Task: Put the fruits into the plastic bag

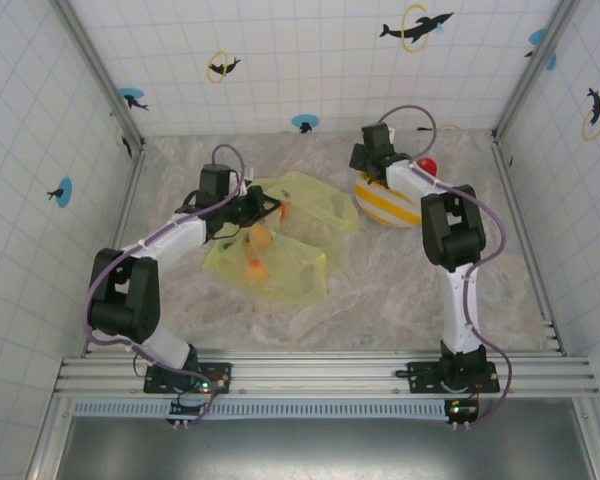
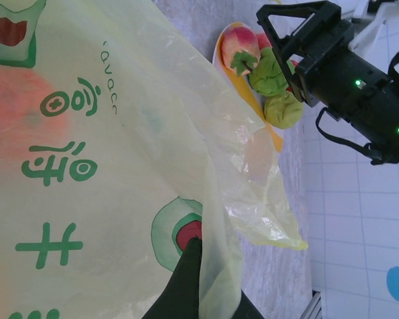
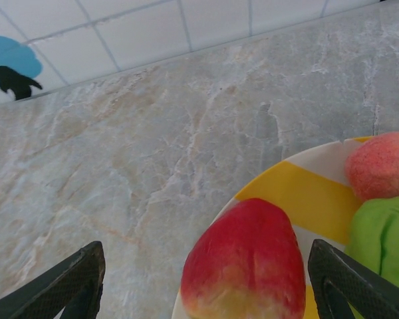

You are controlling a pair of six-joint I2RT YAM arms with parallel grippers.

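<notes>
A: Now, item one?
B: One plastic bag [image 1: 292,232], yellow-green with green print, crumpled on the table [image 1: 380,290] left of centre. Two orange fruits [image 1: 261,236] show through its film.
A: Its holder?
B: The left hand [image 1: 268,208], fingers together, clamped on the bag's film.
A: Item two?
B: One striped plate [image 1: 392,208], yellow and white, right of the bag. It holds one red-yellow fruit [image 3: 246,266], one pink fruit [image 3: 382,163] and two green fruits [image 2: 271,70].
A: The other arm?
B: The right hand [image 3: 203,256], fingers wide apart, is low over the plate's rim with the red-yellow fruit between them, touching neither.
</notes>
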